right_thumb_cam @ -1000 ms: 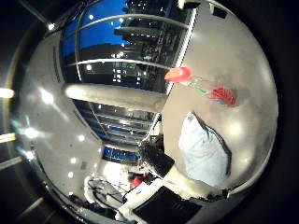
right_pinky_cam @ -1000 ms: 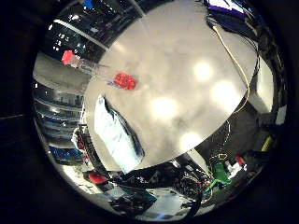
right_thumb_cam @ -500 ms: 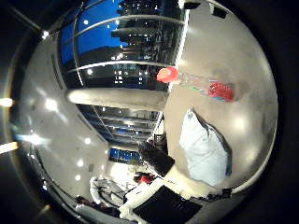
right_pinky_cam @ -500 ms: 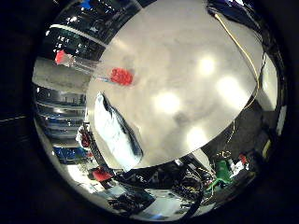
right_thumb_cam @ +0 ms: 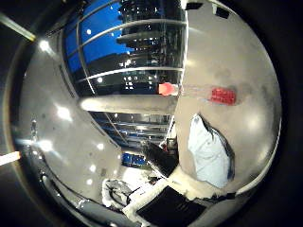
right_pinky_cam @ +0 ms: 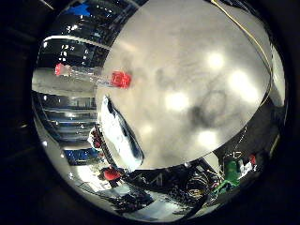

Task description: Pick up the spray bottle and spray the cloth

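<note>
No part of the hand is showing in either palm view, so whether it is open or closed cannot be told, and nothing is lying close against the palm; the hand is evidently holding nothing in front of the cameras. Both views are looking out and down at a pale, glossy table that is reflecting ceiling lights, and the two task items are appearing small on it, which suggests the palm is sitting well away from them. The spray bottle is standing on the table near its far edge, a clear body with a red base resting on the surface and a red trigger head at the end pointing away from the table. The cloth, a light blue crumpled piece, is lying flat on the table near the bottle but apart from it, toward the table's edge. Beyond the table, dark windows and room clutter are showing. Judged from this, the task is sitting at its opening step: the approach to the bottle, with no grasp made. The next move is calling for the hand to travel toward the bottle and wrap its body without toppling it.
</note>
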{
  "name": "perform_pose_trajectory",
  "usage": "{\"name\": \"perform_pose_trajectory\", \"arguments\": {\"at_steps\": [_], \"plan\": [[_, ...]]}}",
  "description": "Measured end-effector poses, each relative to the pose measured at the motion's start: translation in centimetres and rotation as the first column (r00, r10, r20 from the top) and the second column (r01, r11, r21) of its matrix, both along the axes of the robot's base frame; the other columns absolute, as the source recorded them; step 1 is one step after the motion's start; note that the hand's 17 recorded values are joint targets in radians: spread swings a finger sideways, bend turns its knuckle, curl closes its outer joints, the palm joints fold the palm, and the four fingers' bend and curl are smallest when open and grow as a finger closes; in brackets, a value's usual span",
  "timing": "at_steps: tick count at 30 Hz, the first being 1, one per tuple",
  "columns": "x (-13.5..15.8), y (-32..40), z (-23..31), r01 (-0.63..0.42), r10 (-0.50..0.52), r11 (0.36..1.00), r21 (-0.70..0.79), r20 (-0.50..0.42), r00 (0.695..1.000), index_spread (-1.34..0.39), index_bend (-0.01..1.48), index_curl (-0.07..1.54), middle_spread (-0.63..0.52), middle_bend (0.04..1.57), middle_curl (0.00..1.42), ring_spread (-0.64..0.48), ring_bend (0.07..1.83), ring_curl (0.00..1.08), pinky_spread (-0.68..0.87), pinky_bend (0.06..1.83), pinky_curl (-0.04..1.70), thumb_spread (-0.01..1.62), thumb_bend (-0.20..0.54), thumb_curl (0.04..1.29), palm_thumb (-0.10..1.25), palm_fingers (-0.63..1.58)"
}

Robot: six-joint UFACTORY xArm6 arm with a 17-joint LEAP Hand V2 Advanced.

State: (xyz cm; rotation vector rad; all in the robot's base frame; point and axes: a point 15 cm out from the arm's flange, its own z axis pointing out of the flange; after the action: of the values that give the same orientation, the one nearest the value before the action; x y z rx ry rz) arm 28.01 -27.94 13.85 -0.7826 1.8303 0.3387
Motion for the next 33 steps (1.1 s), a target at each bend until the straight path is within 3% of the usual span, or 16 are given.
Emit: {"name": "perform_pose_trajectory", "arguments": {"at_steps": [13,33], "plan": [[-0.4,0.7,-5.4,-0.029,0.029,0.996,0.088,-0.004,1.000,-0.24,0.15,0.28,0.03,0.28,0.36,0.10,0.39,0.24,0.40,0.39,0.28,1.05,-0.023,0.29,0.51,0.18],[7.0,1.6,-4.5,-0.190,0.190,0.982,0.016,0.010,0.982,-0.24,0.15,0.27,0.04,0.27,0.36,0.10,0.37,0.25,0.38,0.38,0.29,1.03,-0.025,0.28,0.51,0.16]]}}
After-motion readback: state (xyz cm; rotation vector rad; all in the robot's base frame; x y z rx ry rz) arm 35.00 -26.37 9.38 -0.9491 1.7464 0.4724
